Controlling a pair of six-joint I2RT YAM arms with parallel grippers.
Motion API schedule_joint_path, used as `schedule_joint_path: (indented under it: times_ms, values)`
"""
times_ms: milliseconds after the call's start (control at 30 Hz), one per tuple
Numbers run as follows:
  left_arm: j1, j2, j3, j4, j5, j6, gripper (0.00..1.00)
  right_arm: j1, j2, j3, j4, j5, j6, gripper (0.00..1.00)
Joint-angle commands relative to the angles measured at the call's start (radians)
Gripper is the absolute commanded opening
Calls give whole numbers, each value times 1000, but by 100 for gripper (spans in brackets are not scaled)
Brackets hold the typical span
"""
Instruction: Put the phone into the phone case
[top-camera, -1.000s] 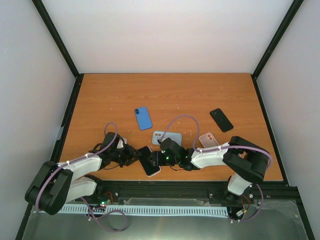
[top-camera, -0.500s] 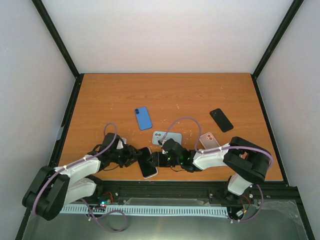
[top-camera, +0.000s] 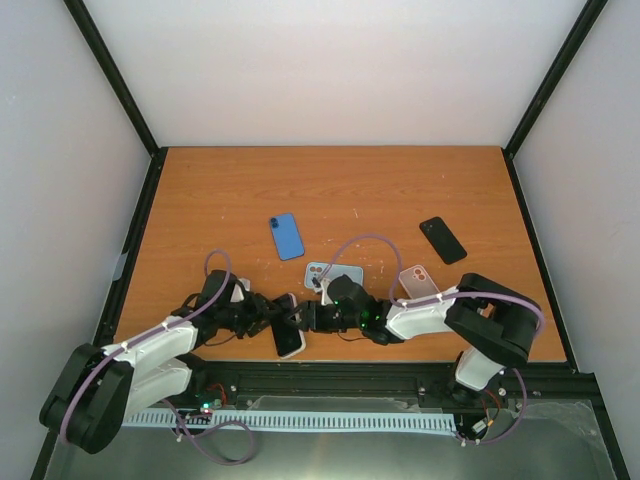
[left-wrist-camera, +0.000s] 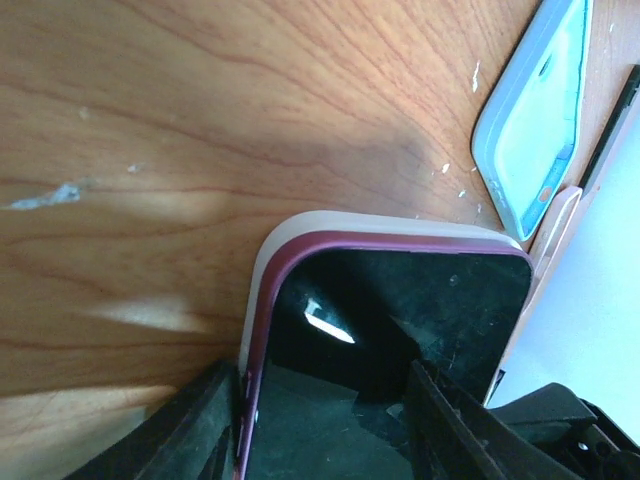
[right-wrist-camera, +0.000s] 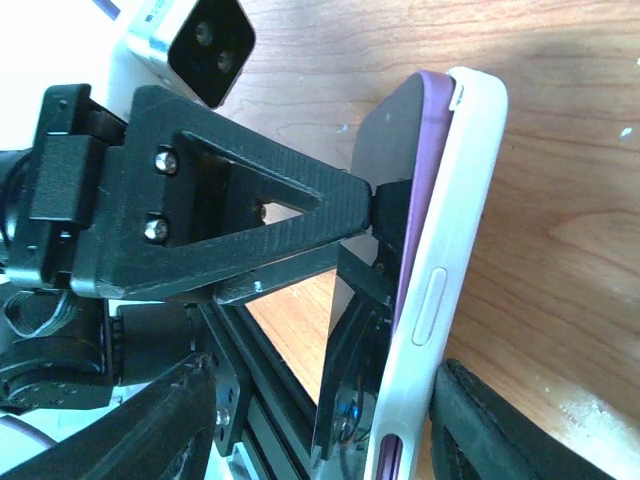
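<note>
1. The left gripper (top-camera: 264, 312) reached across the phone (left-wrist-camera: 400, 320) by the near edge of the table (top-camera: 350, 190); one finger (right-wrist-camera: 290, 200) met the screen, seemingly to press it into the white case (left-wrist-camera: 262, 270); whether it clamped I could not tell.
2. The phone sat in the case, its purple edge proud of the rim.
3. The right gripper (top-camera: 308, 318) straddled both, likely to steady them; its hold was equally unclear.
4. Compared with a second earlier, the phone lay further left; the right gripper had followed.

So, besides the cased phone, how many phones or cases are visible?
4: blue one mid-table, black one at right, light-blue case and pink one by the right arm. More may hide.
</note>
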Motion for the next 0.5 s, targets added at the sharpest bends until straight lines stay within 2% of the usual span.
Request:
schedule_joint_path:
  times_ms: [0,200,467]
  values:
    - [-23,6,-11,28,90,-36,44,10,42,25,144,-52,15,56]
    - [-24,-7,-18,37,94,-49,44,9,54,38,61,2,-8,41]
    - [-24,-31,-46,54,91,-74,44,7,98,36,78,8,16,28]
